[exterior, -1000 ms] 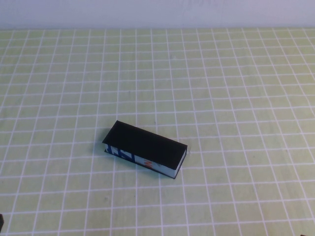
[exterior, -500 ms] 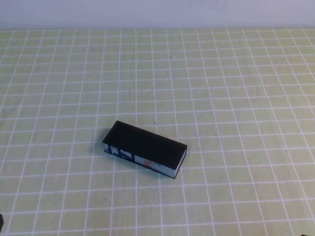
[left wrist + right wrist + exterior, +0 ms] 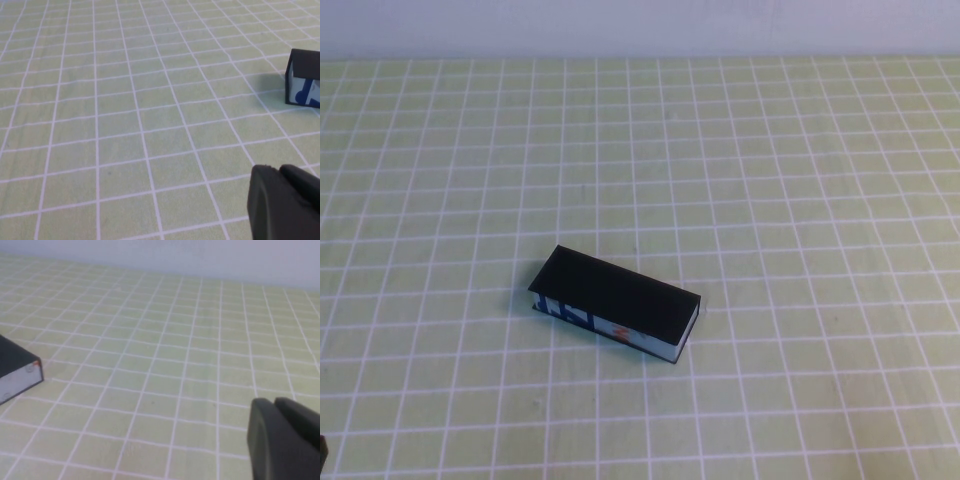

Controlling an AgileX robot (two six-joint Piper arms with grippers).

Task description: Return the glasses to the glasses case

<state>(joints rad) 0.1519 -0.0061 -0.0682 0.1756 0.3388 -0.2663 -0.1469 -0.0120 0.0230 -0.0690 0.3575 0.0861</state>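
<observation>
The glasses case (image 3: 615,303) is a black box with a blue-and-white printed side and a small orange mark. It lies closed on the green checked cloth near the middle of the table. One end of it shows in the left wrist view (image 3: 303,78) and one in the right wrist view (image 3: 17,371). The glasses are not in view. My left gripper (image 3: 280,172) is shut and empty, low over the cloth, well short of the case. My right gripper (image 3: 274,404) is shut and empty, low and far from the case.
The green cloth with a white grid (image 3: 770,180) covers the whole table up to a pale wall at the back. A dark bit of the left arm (image 3: 323,452) shows at the lower left corner of the high view.
</observation>
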